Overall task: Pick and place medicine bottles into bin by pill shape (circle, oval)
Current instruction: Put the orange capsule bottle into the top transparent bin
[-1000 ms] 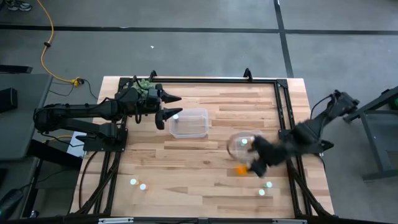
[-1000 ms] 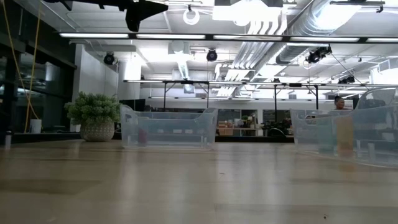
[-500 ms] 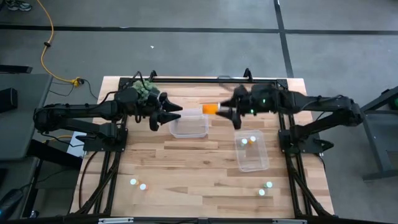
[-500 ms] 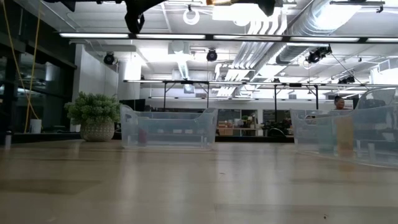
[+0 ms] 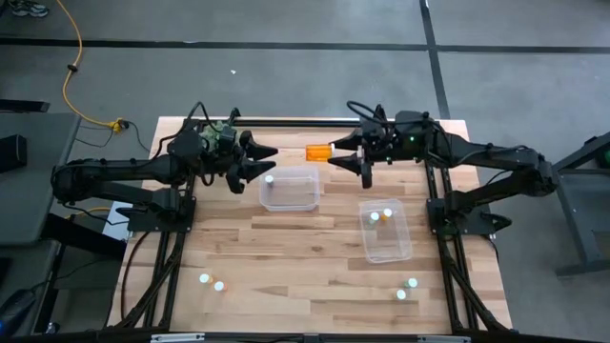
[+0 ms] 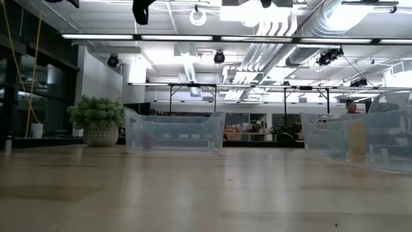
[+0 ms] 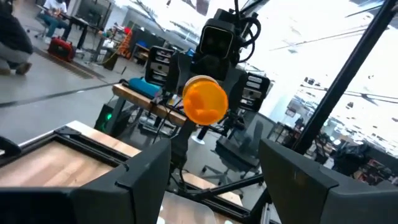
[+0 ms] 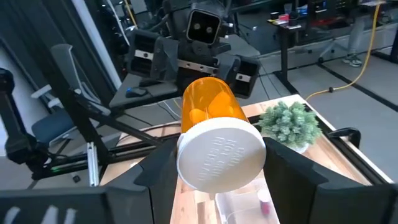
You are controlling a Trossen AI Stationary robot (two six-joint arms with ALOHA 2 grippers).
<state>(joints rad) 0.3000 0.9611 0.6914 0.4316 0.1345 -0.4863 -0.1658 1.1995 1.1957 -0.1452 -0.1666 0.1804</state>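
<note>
While the right gripper (image 5: 335, 157) holds the orange bottle (image 5: 317, 151) sideways in its closed fingers, high over the far edge of the table (image 5: 286, 248), the high view shows the left gripper (image 5: 259, 160) facing it, jaws spread and empty, with a clear bin (image 5: 290, 189) just below and between the two. From table height you see only two clear bins and the plant (image 6: 96, 120); both grippers are mostly out of frame above. Through the left wrist view, the bottle's orange base (image 7: 204, 101) points straight at you, so study the pill shape before moving. Seen from the right wrist view, the white cap (image 8: 221, 157) sits nearest the camera; keep the grip steady and level.
</note>
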